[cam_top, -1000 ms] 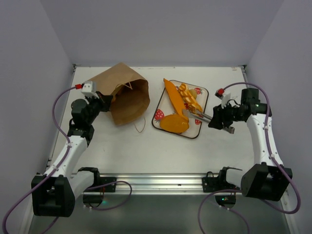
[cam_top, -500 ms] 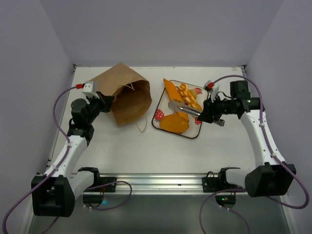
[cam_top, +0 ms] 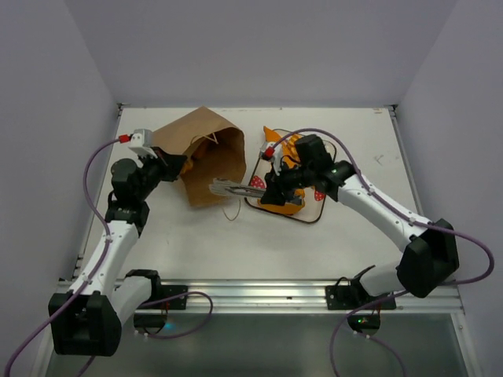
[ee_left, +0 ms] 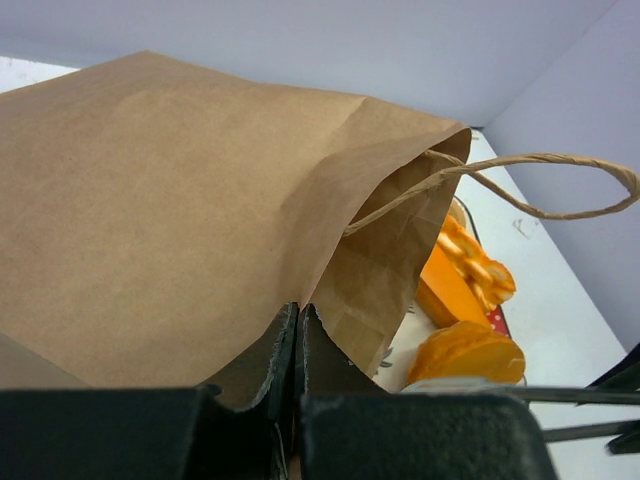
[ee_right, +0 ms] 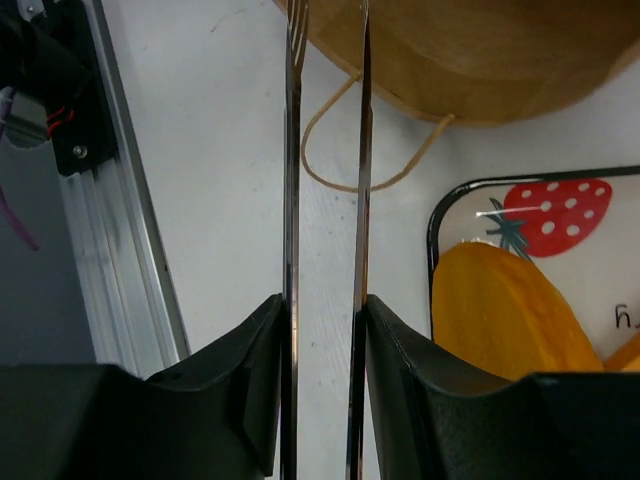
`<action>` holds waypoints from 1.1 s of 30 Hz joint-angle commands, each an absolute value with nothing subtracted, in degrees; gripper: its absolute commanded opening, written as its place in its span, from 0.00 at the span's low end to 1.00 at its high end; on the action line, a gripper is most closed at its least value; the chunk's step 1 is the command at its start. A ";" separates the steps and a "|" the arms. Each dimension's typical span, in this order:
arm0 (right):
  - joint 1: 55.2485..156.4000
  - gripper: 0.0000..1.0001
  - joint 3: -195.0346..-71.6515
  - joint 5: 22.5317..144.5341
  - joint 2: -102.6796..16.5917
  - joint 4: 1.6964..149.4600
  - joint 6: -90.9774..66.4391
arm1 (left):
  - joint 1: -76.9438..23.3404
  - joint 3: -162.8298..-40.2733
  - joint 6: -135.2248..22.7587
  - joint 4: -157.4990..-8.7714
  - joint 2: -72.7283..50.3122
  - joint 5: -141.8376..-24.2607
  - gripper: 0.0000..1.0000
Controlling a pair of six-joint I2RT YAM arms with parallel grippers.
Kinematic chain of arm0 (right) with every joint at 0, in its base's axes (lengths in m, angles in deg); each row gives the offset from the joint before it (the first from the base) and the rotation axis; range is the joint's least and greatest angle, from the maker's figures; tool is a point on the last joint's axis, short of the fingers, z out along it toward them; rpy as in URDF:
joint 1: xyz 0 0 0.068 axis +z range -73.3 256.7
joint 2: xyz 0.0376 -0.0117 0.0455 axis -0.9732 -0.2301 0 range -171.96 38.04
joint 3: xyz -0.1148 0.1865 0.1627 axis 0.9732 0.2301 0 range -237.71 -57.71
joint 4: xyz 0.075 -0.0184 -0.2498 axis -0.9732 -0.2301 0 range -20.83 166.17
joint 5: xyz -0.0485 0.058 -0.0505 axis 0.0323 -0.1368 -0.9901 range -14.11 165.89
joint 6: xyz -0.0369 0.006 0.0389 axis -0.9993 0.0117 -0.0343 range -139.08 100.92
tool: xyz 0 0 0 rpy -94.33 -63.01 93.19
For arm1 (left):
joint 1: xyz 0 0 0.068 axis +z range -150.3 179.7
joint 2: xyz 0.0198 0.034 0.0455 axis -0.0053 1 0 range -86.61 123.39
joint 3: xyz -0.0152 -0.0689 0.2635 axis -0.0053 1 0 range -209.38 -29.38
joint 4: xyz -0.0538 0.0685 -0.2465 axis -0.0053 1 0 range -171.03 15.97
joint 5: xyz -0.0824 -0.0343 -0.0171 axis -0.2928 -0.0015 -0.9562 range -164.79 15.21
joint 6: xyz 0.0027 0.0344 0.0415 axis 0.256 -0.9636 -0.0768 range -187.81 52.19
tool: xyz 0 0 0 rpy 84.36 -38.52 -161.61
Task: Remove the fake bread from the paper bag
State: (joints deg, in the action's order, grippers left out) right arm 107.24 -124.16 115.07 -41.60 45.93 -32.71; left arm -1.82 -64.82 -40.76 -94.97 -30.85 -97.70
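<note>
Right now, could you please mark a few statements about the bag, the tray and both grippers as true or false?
1. The paper bag lies on its side. True.
2. The left gripper is open and clear of the bag. False: it is shut on the bag's paper edge.
3. The right gripper holds metal tongs. True.
4. The tongs carry a piece of bread. False: nothing sits between their arms.
5. The strawberry-print tray is bare. False: fake bread lies on it.
</note>
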 commanded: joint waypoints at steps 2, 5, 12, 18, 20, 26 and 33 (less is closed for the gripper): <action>114.73 0.38 -123.27 104.82 -44.31 62.28 -27.87 | -1.44 -65.68 -35.82 -94.92 -32.74 -100.71 0.02; 119.30 0.37 -123.80 98.06 -46.25 65.36 -29.97 | -1.44 -66.21 -35.29 -93.43 -33.35 -100.72 0.02; 129.33 0.37 -122.58 82.94 -49.41 70.63 -40.43 | -1.44 -67.09 -34.95 -90.87 -33.62 -101.15 0.02; 134.61 0.37 -120.64 71.26 -52.31 79.24 -49.84 | -1.44 -67.96 -33.27 -90.53 -33.26 -103.53 0.02; 135.41 0.37 -120.29 69.31 -53.97 81.70 -52.47 | -1.44 -69.10 -34.23 -89.39 -33.44 -103.35 0.02; 136.37 0.37 -120.37 64.30 -57.58 86.36 -56.96 | -1.44 -72.36 -36.96 -83.67 -35.11 -101.60 0.02; 139.36 0.38 -120.73 60.16 -61.54 89.09 -62.50 | -1.36 -73.59 -38.72 -78.22 -36.52 -100.45 0.02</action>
